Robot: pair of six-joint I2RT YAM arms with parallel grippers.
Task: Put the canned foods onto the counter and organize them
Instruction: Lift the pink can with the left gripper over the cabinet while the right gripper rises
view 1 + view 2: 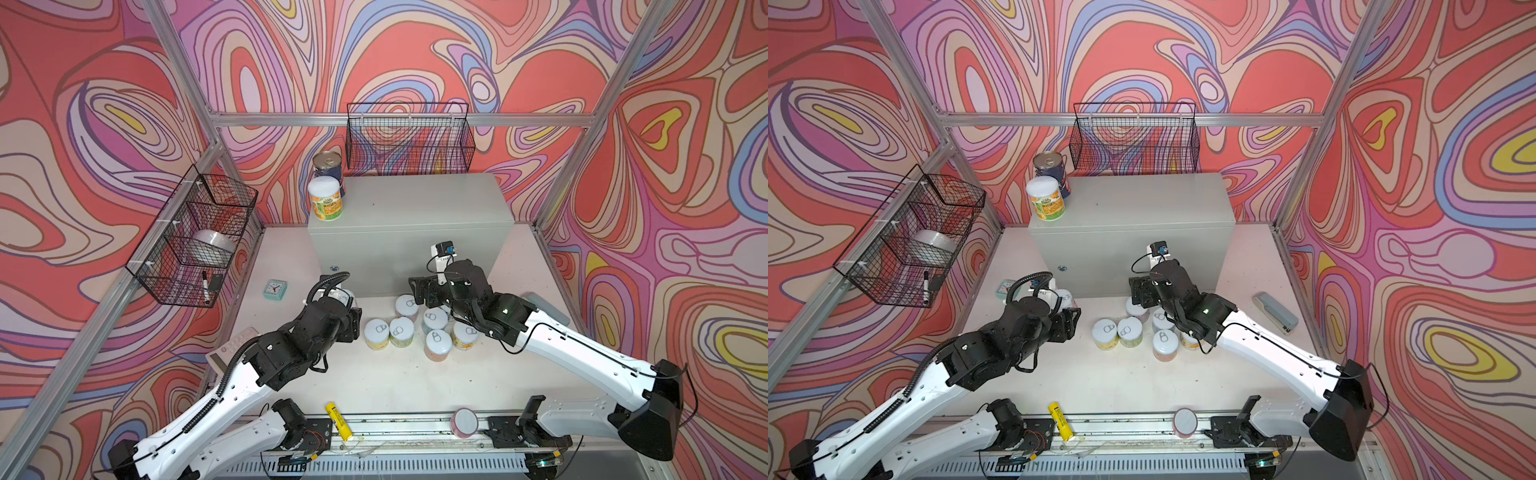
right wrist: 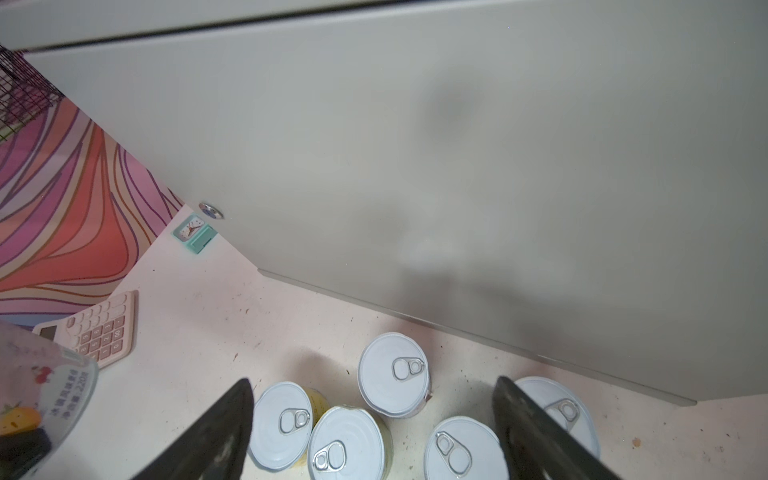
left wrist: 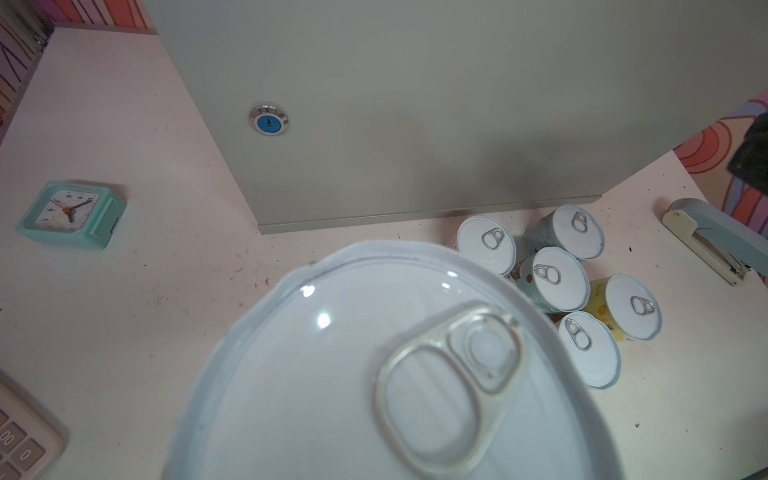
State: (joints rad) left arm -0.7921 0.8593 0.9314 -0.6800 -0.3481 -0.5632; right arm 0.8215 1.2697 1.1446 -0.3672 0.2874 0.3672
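A robot test booth in a lab.
Bare metal framing [image 1: 399,119] held swirl-printed walls [image 1: 415,50]; just beyond the right pincer [image 1: 419,289] stood a grey cabinet [image 1: 415,208] with a wire basket [image 1: 409,137] above it, and well in front of it ran the robot's mounting rail [image 1: 395,428].

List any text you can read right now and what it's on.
"220", after Chinese characters I can't make out: label of the held can.
"00" and "0": keys of the calculator.
Too small or blurred to read: clock face, orange-label can on the counter, yellow tube.
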